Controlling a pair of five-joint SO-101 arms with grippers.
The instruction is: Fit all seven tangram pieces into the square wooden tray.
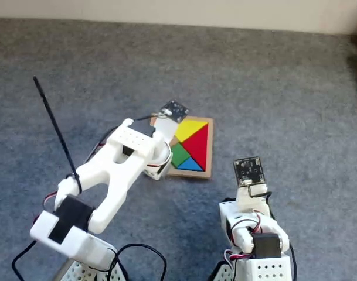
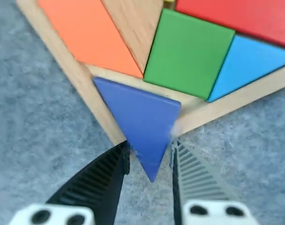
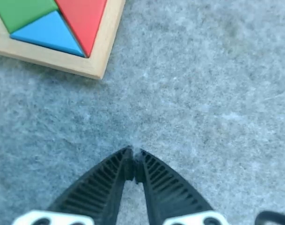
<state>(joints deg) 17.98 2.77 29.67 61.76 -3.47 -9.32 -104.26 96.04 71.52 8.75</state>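
Nearest, the right gripper [image 3: 133, 161] hangs over bare grey carpet-like covering on the bench [image 3: 212, 93], its fingers clenched together with nothing between them. It sits well apart from the tray's corner.

Farther on, the left gripper [image 2: 150, 146] has its fingers grasping the pointed end of a dark blue triangle [image 2: 140, 119]. That triangle lies across the corner rim of the wooden tray [image 1: 211, 149], its wide side over the tray's floor. Whether it rests on the rim or is held just above it is hard to make out.

Inside the tray sit an orange piece [image 2: 91, 33], a green square [image 2: 191, 51], a light blue triangle [image 2: 247, 63] and a red triangle [image 2: 240, 18], the last three touching. A yellow piece [image 1: 190, 129] lies beyond the red one. In the high view the left arm's wrist covers the tray's left part.

Each wrist carries a small circuit board; any print is too small to read. A thin black rod [image 1: 52, 126] leans at the left. A pale strip [image 1: 166, 12] borders the far edge.
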